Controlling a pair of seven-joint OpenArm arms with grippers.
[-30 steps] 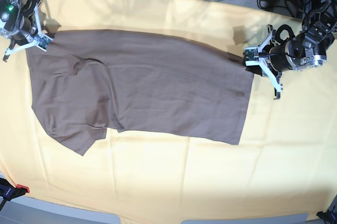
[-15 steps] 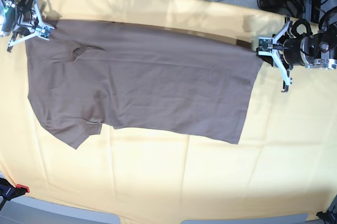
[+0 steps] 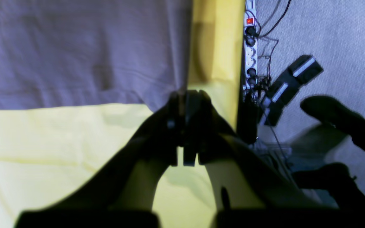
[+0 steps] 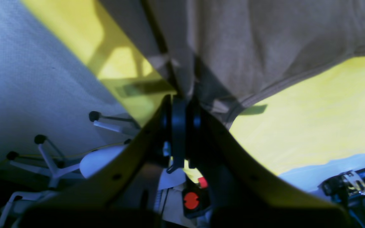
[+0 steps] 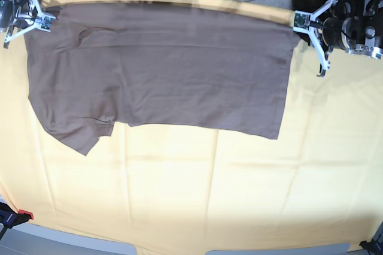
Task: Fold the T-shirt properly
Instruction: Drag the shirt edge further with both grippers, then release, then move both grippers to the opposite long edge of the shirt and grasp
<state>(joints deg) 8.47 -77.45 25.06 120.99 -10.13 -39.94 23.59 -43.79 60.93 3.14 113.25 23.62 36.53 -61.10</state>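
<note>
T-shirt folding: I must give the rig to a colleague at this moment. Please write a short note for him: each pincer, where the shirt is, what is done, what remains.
Left pincer: shut on the T-shirt, at a hem corner near the far edge of the table.
Right pincer: shut on the T-shirt, at the shoulder end near the far edge.
T-shirt: stretched between both pincers along the far edge, the rest spread on the yellow cloth, one sleeve toward the near side.
Done: both far corners gripped and the shirt pulled straight.
Left: the far side is folded over along the far edge; the rest of the folding remains.
</note>
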